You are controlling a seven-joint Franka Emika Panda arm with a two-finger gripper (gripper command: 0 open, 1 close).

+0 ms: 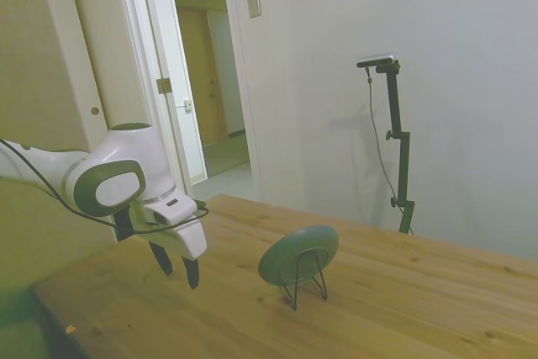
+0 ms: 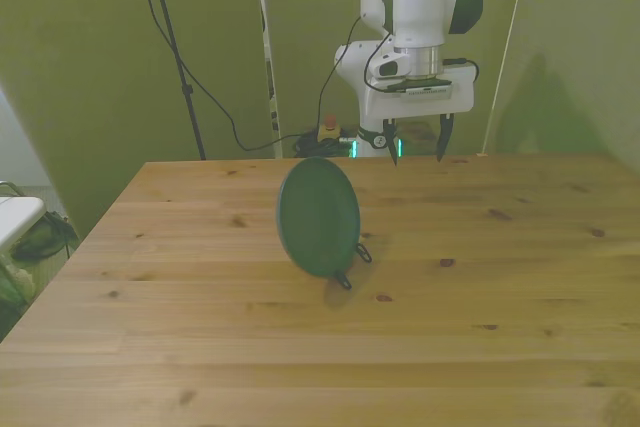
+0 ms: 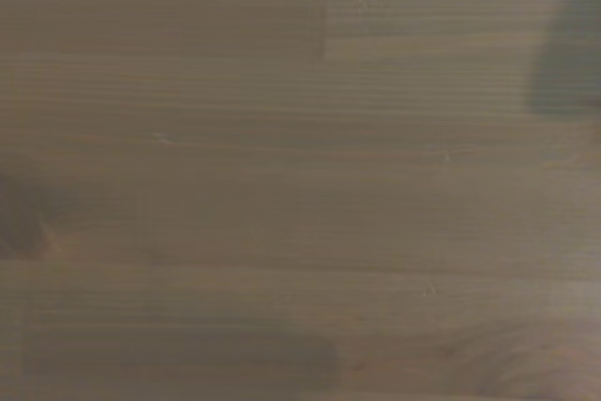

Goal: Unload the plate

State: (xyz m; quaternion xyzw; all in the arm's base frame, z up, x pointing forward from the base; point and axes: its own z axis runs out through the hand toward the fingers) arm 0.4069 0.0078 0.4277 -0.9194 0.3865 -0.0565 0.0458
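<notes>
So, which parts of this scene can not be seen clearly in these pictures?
- Wrist view: only blurred table boards; the plate is outside it.
- Front view: the plate hides most of the wire stand; only its feet show.
- Side view: the plate's front face is turned away, and the stand's lower contact with the plate is too small to judge.
- Side view: the gripper's fingers overlap, so their gap shows only in the front view.

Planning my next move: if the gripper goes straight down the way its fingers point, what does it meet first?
Most likely bare table: the gripper points down with fingers open, and the plate on its wire stand stands apart, off that line.
</notes>
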